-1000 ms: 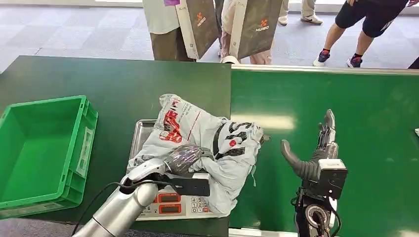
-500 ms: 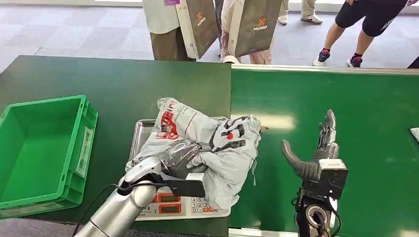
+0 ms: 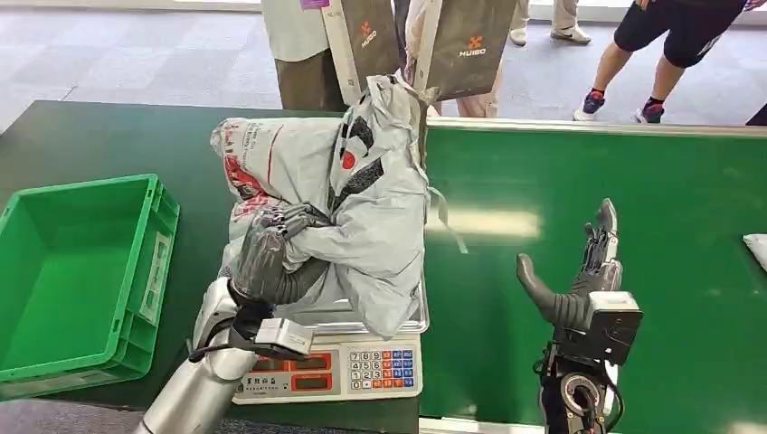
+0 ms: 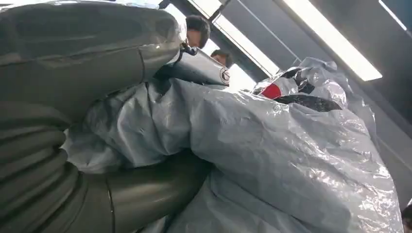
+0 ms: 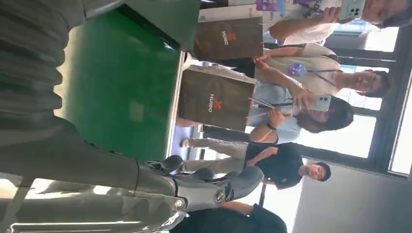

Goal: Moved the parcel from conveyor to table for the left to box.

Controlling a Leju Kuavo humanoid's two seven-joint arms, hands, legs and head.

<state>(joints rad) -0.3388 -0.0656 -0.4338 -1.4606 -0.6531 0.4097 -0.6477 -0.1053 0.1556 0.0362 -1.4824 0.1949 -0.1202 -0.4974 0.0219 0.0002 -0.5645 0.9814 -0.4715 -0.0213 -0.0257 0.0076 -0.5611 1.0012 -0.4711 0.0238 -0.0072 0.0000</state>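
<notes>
The parcel (image 3: 348, 199), a crumpled grey plastic mail bag with red and black print, hangs lifted above the scale (image 3: 344, 362). My left hand (image 3: 271, 258) grips its lower left side, fingers wrapped into the plastic. The left wrist view shows the parcel (image 4: 272, 145) pressed against my left hand (image 4: 73, 97) at close range. My right hand (image 3: 579, 271) is held upright over the green conveyor belt (image 3: 633, 226), fingers straight, thumb apart, holding nothing. The right hand (image 5: 160, 189) also appears in its wrist view with nothing in it.
An empty green crate (image 3: 77, 271) stands on the dark table (image 3: 136, 145) left of the scale. Another pale parcel (image 3: 758, 249) lies at the belt's right edge. Several people with dark paper bags (image 3: 466, 45) stand beyond the table's far edge.
My left hand has raised the parcel off the scale pan and swung it up and toward the far side. The right hand has stayed in place.
</notes>
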